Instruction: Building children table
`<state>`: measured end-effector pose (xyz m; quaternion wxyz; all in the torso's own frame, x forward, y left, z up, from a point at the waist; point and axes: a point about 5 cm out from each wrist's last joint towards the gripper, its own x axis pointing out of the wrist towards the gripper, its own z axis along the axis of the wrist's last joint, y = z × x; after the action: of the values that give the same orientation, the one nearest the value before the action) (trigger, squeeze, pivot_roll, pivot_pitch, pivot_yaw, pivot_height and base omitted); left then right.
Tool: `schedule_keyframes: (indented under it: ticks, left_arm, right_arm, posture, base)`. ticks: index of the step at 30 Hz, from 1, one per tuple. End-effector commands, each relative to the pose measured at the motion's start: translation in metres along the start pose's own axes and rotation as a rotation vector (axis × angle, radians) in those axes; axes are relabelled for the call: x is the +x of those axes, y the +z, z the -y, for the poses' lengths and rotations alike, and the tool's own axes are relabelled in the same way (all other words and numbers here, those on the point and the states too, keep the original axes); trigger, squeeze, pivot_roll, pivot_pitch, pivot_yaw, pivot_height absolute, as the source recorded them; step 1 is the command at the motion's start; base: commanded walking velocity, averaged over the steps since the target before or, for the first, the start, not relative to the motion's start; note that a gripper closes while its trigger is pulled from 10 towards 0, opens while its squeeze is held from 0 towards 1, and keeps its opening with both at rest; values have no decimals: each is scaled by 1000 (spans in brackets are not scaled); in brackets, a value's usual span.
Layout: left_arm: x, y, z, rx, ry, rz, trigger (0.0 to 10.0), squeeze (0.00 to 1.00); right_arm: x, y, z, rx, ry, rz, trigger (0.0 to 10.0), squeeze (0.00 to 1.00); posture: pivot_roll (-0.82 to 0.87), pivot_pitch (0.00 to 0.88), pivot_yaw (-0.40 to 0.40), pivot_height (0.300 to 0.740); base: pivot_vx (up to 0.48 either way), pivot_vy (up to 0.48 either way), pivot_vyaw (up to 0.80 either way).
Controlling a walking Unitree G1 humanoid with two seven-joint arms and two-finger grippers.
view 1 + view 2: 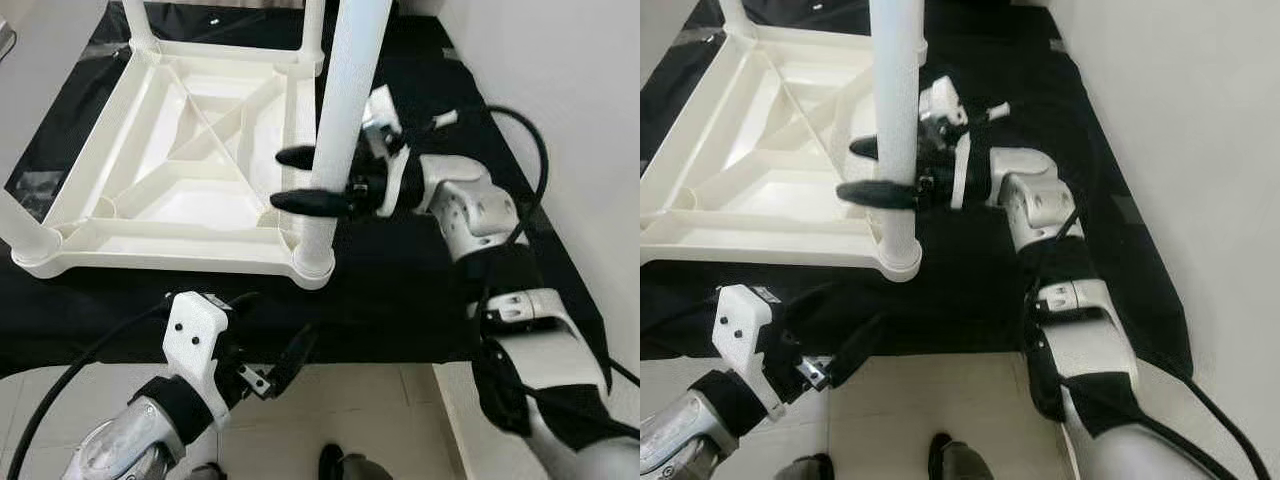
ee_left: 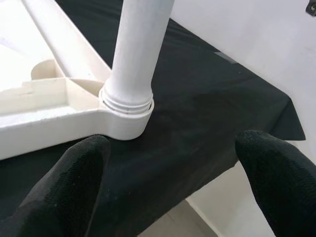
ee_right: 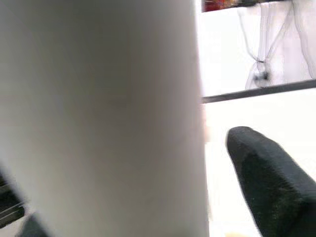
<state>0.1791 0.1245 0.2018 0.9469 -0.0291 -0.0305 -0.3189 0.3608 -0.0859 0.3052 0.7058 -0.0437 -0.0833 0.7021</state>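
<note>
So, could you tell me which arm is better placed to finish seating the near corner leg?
The right. Its gripper already has its jaws around the white cylindrical plastic leg above the corner socket of the upturned white plastic tabletop. The left gripper hangs open at the black cloth's near edge.
</note>
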Motion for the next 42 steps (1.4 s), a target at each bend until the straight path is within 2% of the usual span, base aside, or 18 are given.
schedule_keyframes:
  ticks: [1, 7, 14, 16, 17, 18, 19, 20, 21, 22, 23, 25, 31, 32, 35, 38, 39, 42]
  left_arm:
    - [-3, 0, 3, -7, -9, -16, 10000, 0]
    - [0, 2, 5, -12, -20, -6, 10000, 0]
    - [4, 1, 6, -16, -29, 3, 10000, 0]
    - [9, 0, 8, -9, -42, 6, 10000, 0]
    - [9, 0, 8, -9, -42, 6, 10000, 0]
    - [10, 1, 7, -4, -45, 9, 10000, 0]
    - [11, 2, 6, -1, -46, 11, 10000, 0]
    - [11, 2, 6, -1, -46, 11, 10000, 0]
    - [11, 3, 5, -2, -45, 15, 10000, 0]
    - [13, 4, 5, -8, -51, 23, 10000, 0]
    - [13, 4, 5, -8, -51, 23, 10000, 0]
    - [16, 4, 6, -15, -65, 28, 10000, 0]
    - [17, 3, 6, -12, -70, 26, 10000, 0]
    - [17, 3, 4, -8, -65, 24, 10000, 0]
    - [16, 2, 3, -3, -60, 21, 10000, 0]
    - [15, 3, 2, -3, -53, 22, 10000, 0]
    - [15, 3, 2, -4, -52, 22, 10000, 0]
    - [14, 3, 3, -6, -50, 22, 10000, 0]
  right_arm:
    - [-7, 2, 1, 11, 75, 14, 0, 0]
    - [-18, 0, -1, 24, 134, -21, 0, 0]
    - [-27, -8, -3, 20, 68, -23, 0, 0]
    - [-24, -34, -8, 27, -212, -17, 0, 0]
    - [-24, -34, -8, 27, -212, -17, 0, 0]
    - [-19, -53, -13, 91, -448, -29, 0, 0]
    - [-17, -65, -17, 138, -607, -43, 0, 0]
    - [-17, -65, -17, 138, -607, -43, 0, 0]
    - [-22, -83, -23, 119, -862, -145, 0, 0]
    - [-17, -95, -39, 83, -1007, -213, 0, 0]
    - [-17, -95, -39, 83, -1007, -213, 0, 0]
    - [-6, -97, -57, 34, -1143, -239, 0, 0]
    - [10, -89, -53, 5, -1101, -213, 0, 0]
    - [11, -87, -52, 0, -1093, -212, 10000, 0]
    - [12, -84, -54, -5, -1106, -215, 10000, 0]
    - [13, -69, -48, -24, -1072, -118, 10000, 0]
    - [14, -62, -47, -31, -1037, -77, 10000, 1000]
    - [19, -45, -44, -39, -917, 21, 10000, 1000]
  posture:
    - [224, 291, -133, 740]
    - [225, 281, -127, 740]
    - [178, 255, -144, 740]
    - [181, 238, -165, 740]
    - [181, 238, -165, 740]
    - [155, 233, -159, 740]
    - [145, 232, -155, 740]
    - [145, 232, -155, 740]
    - [125, 225, -143, 740]
    - [117, 217, -130, 740]
    - [117, 217, -130, 740]
    - [115, 201, -117, 740]
    - [122, 192, -120, 740]
    - [125, 190, -121, 740]
    - [125, 190, -121, 740]
    - [129, 193, -122, 740]
    - [128, 195, -123, 740]
    - [129, 197, -124, 740]
  base:
    - [0, 0, 0]
    - [0, 0, 0]
    - [0, 0, 0]
    - [0, 0, 0]
    - [0, 0, 0]
    - [0, 0, 0]
    - [0, 0, 0]
    - [0, 0, 0]
    - [0, 0, 0]
    - [0, 0, 0]
    - [0, 0, 0]
    - [0, 0, 0]
    - [0, 0, 0]
    - [0, 0, 0]
    - [0, 0, 0]
    - [0, 0, 0]
    - [0, 0, 0]
    - [0, 0, 0]
